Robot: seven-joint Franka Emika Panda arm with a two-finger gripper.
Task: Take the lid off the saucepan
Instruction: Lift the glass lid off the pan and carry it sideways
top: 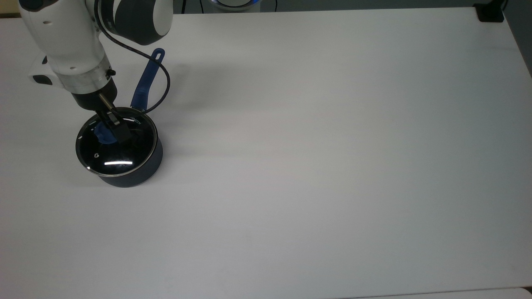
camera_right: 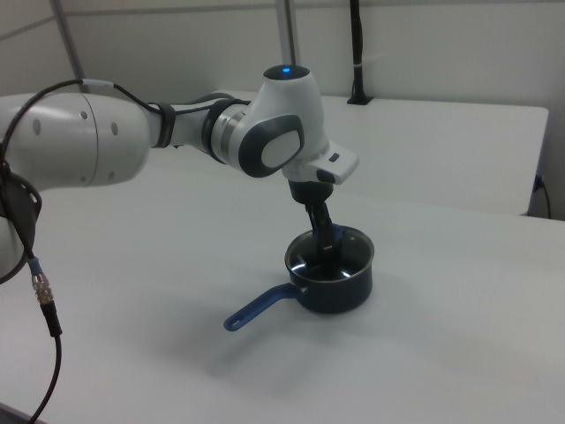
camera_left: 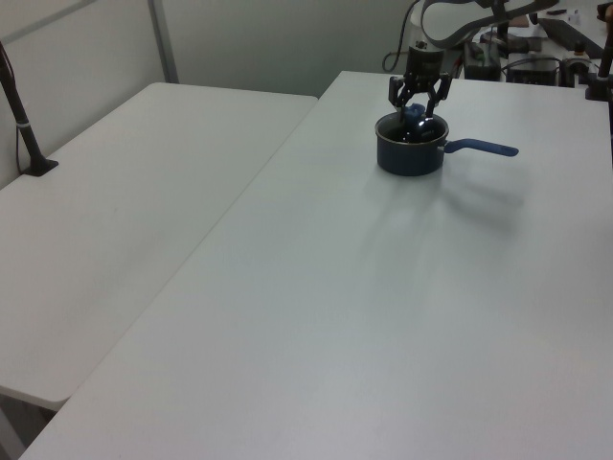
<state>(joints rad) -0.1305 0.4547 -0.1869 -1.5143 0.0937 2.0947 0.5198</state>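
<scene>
Left view, upper right: we saw the black two-finger gripper [camera_left: 415, 103] spread astride the clear glass lid's [top: 116, 143] blue knob [camera_left: 413, 114], not yet clamped, atop the navy saucepan [camera_left: 410, 157].

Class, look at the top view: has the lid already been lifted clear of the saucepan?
No: the lid sits flat on the saucepan, its metal rim matching the pot's edge, with the gripper at its blue knob.

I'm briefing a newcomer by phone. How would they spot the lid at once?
On the white table, find the robot arm; below its gripper sits the dark navy saucepan with a long blue handle. The lid covers it: a clear glass disc with a metal rim and a blue knob.
</scene>
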